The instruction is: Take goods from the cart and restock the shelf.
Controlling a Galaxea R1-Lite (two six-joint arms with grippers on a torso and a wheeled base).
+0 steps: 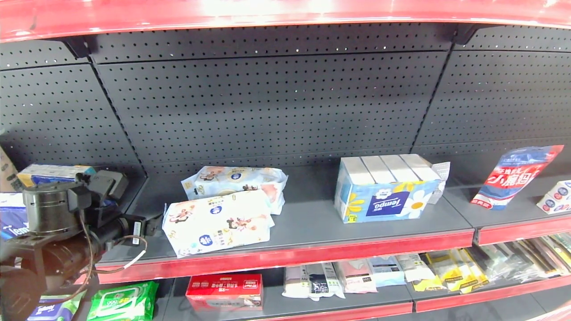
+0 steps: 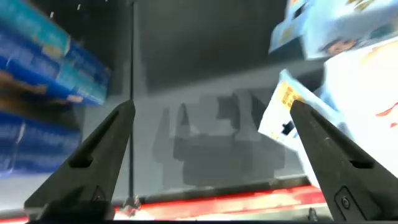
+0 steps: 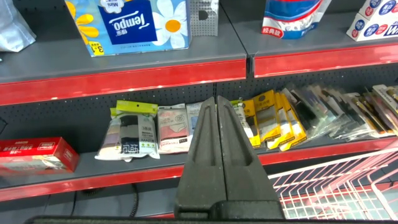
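Left gripper (image 2: pixel 211 109) hovers low over the shelf (image 1: pixel 312 218), near its red front lip, at a bare patch. Jaws wide apart, nothing between them. Just right of it lies the near cartoon-print soft pack (image 1: pixel 218 223), flat, with its corner showing beside the right-hand jaw; contact can't be confirmed from the blurred wrist view, but it is probably clear. A second cartoon-print pack (image 1: pixel 236 180) lies behind the first, overlapping its far edge. Both lie flat, likely because soft packs won't stand.

Blue packs (image 2: pixel 50 68) sit at the far left of the shelf. The daisy tissue block (image 1: pixel 386 189) stands upright right of centre, well apart from the soft packs, face forward for display. The red-and-blue pouch (image 1: pixel 517 176) stands near the front edge farther right.

Right gripper (image 3: pixel 216 102) hangs lower, facing the lower shelf's hanging packets, jaws pressed together and empty. The cart (image 3: pixel 329 186), a wire basket, is below it to the right, so this arm looks parked close to the supply.

Judgement: with both grippers empty, the next step is a fetch from the cart. The bare patch left of the soft packs is the obvious slot.
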